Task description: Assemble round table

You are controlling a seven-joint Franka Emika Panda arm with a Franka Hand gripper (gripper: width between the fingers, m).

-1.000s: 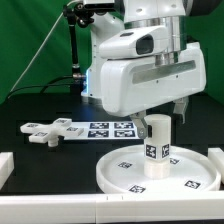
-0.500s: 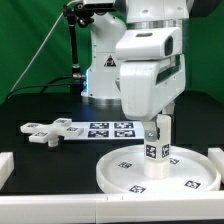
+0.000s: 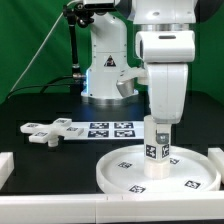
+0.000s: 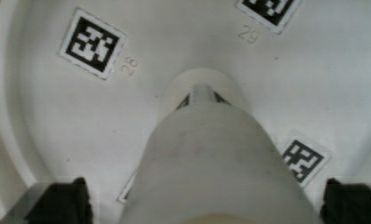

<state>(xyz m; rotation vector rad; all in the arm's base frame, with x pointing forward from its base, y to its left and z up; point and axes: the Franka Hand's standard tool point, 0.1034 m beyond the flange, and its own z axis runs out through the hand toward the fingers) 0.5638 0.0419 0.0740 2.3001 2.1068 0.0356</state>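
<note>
The white round disc (image 3: 125,172) lies rim up on the black table, with tags on its face (image 4: 97,47). The short cylinder leg (image 3: 157,146) stands upright at its middle and fills the wrist view (image 4: 208,150). My gripper (image 3: 158,124) hangs straight above the leg, its jaws open at the leg's top. In the wrist view the gripper (image 4: 208,205) straddles the leg, with a dark finger (image 4: 61,202) on each side and a gap to the leg on both. The cross-shaped base (image 3: 43,131) lies flat at the exterior view's left.
The marker board (image 3: 108,128) lies behind the disc, beside the cross-shaped base. White blocks stand at the table's front left (image 3: 5,166) and right (image 3: 216,154). The robot's pedestal (image 3: 105,70) rises behind, before a green curtain.
The arm's wrist has turned in place and now stands upright over the leg. The jaws stayed open. Disc, leg and base have not moved.
</note>
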